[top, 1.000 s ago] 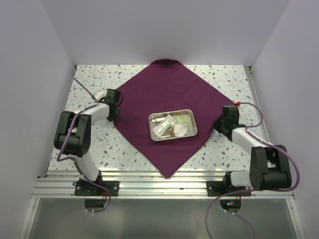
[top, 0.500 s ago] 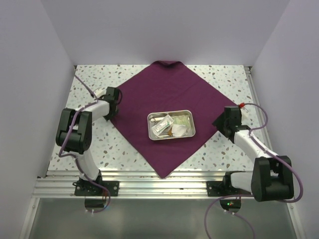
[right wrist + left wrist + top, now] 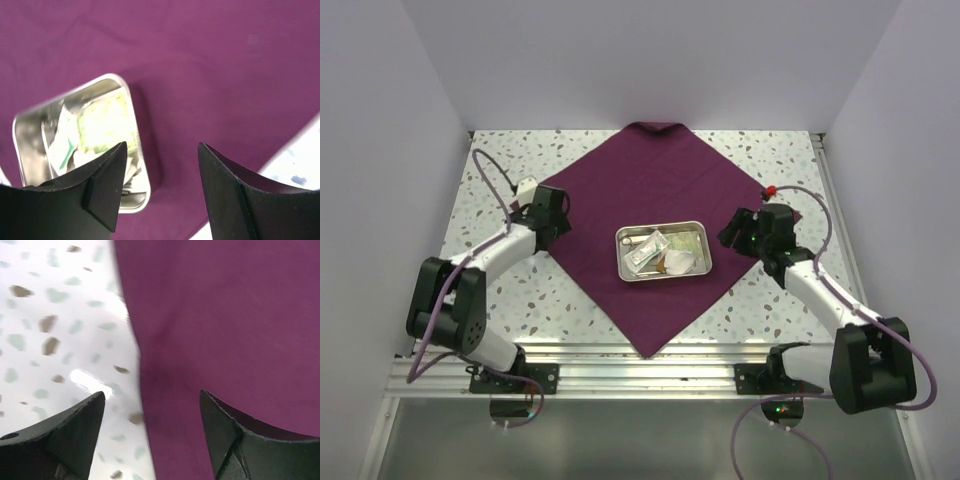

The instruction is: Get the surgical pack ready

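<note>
Your speckled table [image 3: 500,290] carries the plum-purple cloth [image 3: 650,185], spread flat as a diamond across its middle. The steel tray [image 3: 665,277] sits at the cloth's centre. Your left gripper [image 3: 152,397] hovers over the cloth's left corner and your right gripper [image 3: 161,146] near its right corner. Both have their fingers apart and hold nothing. Packets [image 3: 648,250] and white gauze [image 3: 685,262] lie in the tray. Wrapping looks unstarted, with every fold left to do.

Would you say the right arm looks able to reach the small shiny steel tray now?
Probably yes: the open right gripper is near the small shiny steel tray, only plum-purple cloth between.
</note>
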You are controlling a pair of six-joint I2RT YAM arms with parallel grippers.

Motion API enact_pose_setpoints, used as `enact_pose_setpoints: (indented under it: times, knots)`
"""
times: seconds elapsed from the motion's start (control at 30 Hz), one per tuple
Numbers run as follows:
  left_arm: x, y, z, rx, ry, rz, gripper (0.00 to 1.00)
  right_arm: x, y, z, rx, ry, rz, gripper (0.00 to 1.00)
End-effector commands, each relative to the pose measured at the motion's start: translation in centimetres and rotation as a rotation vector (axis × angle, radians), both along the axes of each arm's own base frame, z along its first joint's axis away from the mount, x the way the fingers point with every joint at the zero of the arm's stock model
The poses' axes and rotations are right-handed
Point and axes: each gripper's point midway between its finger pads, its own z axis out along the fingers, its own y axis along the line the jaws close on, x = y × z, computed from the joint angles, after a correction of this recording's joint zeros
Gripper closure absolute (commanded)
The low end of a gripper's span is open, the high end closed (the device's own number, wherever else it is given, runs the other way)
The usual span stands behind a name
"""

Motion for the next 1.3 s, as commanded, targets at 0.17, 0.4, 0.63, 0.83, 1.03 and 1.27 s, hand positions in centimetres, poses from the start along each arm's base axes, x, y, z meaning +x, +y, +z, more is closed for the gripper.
enact_pose_setpoints:
  times: [0.17, 0.4, 0.63, 0.83, 1.03, 1.27]
  knots:
    - [0.1, -6.8, 3.1, -0.168, -0.165, -0.416, 0.19, 0.3, 4.9, 0.5, -0.098, -0.015, 0.28, 0.44]
    - [-1.4, -8.5, 4.0, -0.21, -0.222, -0.552, 0.02, 0.2, 5.3, -0.9, -0.129, 0.023, 0.299, 0.51]
    - [-1.2, -8.3, 4.6, -0.181, -0.271, -0.559, 0.0, 0.2, 6.8, -2.8, -0.176, 0.069, 0.326, 0.53]
    - [-2.5, -7.8, 3.5, -0.169, -0.36, -0.56, 0.0, 0.4, 7.8, -4.1, -0.186, 0.122, 0.322, 0.69]
    - [-3.0, -8.0, 3.4, -0.17, -0.406, -0.584, 0.0, 0.5, 8.2, -3.8, -0.164, 0.115, 0.264, 0.8]
    - [-3.1, -8.5, 3.0, -0.173, -0.398, -0.6, 0.0, 0.3, 8.4, -3.5, -0.14, 0.1, 0.213, 0.93]
